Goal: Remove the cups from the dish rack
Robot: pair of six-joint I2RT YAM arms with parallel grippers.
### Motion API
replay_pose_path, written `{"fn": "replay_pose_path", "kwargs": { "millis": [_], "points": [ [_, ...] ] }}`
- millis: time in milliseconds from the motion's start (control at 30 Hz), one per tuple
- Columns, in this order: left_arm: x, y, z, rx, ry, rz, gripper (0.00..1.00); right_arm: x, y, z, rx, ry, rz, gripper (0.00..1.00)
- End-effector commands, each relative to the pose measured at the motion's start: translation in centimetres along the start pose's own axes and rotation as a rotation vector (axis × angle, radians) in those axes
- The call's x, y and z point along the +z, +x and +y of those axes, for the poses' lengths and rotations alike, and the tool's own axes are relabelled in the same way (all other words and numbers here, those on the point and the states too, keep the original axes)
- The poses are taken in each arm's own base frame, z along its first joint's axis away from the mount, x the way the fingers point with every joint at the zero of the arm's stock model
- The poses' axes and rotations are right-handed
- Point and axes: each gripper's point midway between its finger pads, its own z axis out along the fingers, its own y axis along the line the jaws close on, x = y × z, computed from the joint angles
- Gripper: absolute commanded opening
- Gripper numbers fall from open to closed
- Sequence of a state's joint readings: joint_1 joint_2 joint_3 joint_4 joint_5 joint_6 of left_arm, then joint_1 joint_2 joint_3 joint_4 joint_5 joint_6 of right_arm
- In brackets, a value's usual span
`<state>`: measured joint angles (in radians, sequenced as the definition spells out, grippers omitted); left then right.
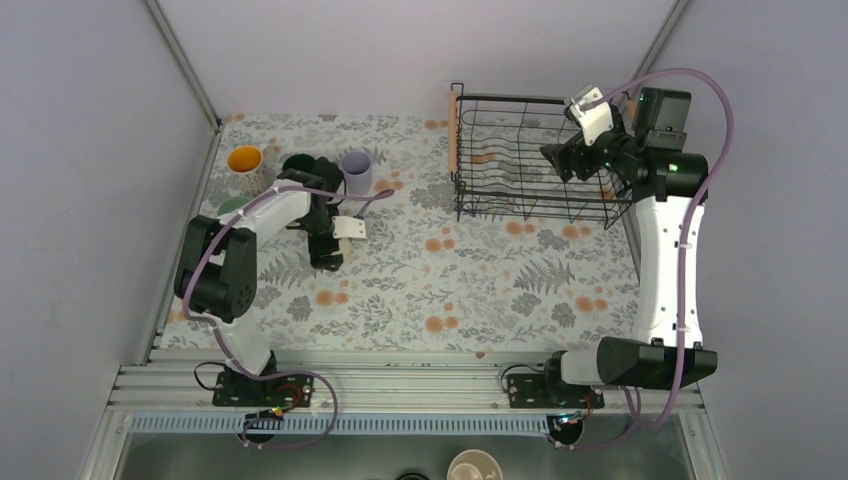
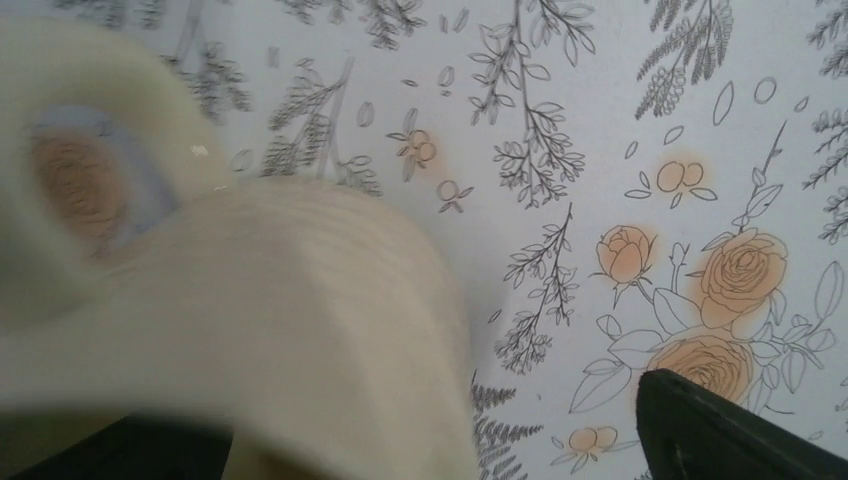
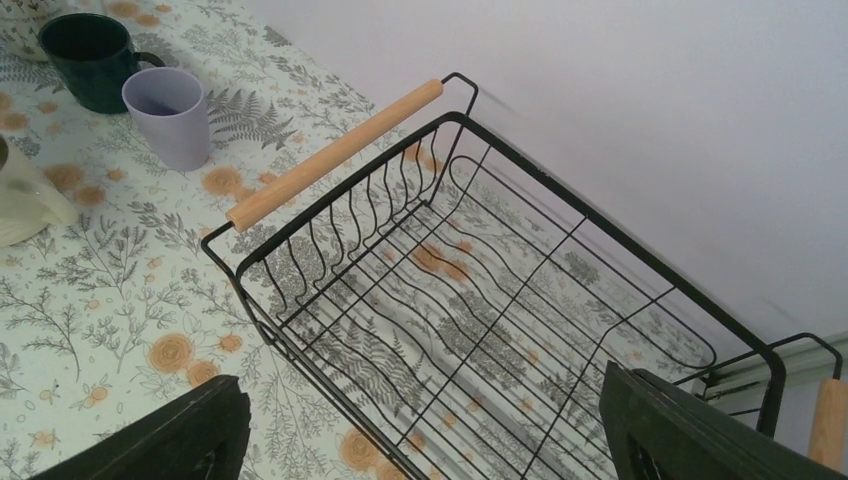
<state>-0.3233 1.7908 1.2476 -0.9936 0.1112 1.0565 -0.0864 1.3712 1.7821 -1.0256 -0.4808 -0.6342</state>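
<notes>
The dish rack point(image 1: 530, 165) is a black wire basket with wooden handles at the back right and holds no cups; it also fills the right wrist view point(image 3: 480, 300). My right gripper point(image 1: 562, 160) point(image 3: 425, 400) is open and empty above it. The floral mug point(image 1: 245, 160), dark green mug point(image 1: 300, 165) point(image 3: 90, 55), lavender tumbler point(image 1: 356, 170) point(image 3: 170, 115) and mint green cup point(image 1: 233, 205) stand at the back left. My left gripper point(image 1: 330, 255) point(image 2: 420, 430) is open. The cream mug point(image 1: 351, 229) point(image 2: 250, 320) sits by its left jaw, with a gap to the right finger point(image 2: 720, 430).
Grey walls close in the table on three sides. The left arm's links lie over the mint green cup's side. A metal rail point(image 1: 400, 385) runs along the near edge. A tan handleless cup point(image 1: 474, 468) sits below it on a grey surface.
</notes>
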Motion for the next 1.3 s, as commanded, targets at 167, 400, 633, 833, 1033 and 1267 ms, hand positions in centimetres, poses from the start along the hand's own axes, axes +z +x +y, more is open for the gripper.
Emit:
{"fn": "replay_pose_path", "kwargs": {
  "millis": [167, 400, 633, 833, 1033, 1267],
  "points": [
    [-13.3, -2.4, 2.9, -0.069, -0.325, -0.157, 1.0, -2.2, 1.1, 3.0, 0.025, -0.027, -0.024, 0.91],
    [-28.8, 0.4, 4.6, -0.389, -0.951, -0.564, 1.0, -2.6, 5.4, 7.2, 0.07, -0.024, -0.101, 1.0],
    [-31.5, 6.5, -1.1, -0.627, -1.227, -0.749, 1.0, -4.1, 9.2, 8.8, 0.027, 0.157, -0.196, 1.0],
    [-29.3, 8.1, -6.5, -0.698, -1.17, -0.93, 1.0, -6.4, 10.1, 11.6, -0.025, 0.185, -0.313, 1.0],
    [-25.3, 13.0, -5.9, -0.906, -1.322, -0.832, 1.0, -5.4, 11.5, 12.1, -0.012, 0.174, -0.314, 1.0],
    [-24.9, 15.0, -6.8, -0.967, -1.404, -0.837, 1.0, -5.5, 11.7, 11.8, -0.002, 0.195, -0.315, 1.0]
  ]
}}
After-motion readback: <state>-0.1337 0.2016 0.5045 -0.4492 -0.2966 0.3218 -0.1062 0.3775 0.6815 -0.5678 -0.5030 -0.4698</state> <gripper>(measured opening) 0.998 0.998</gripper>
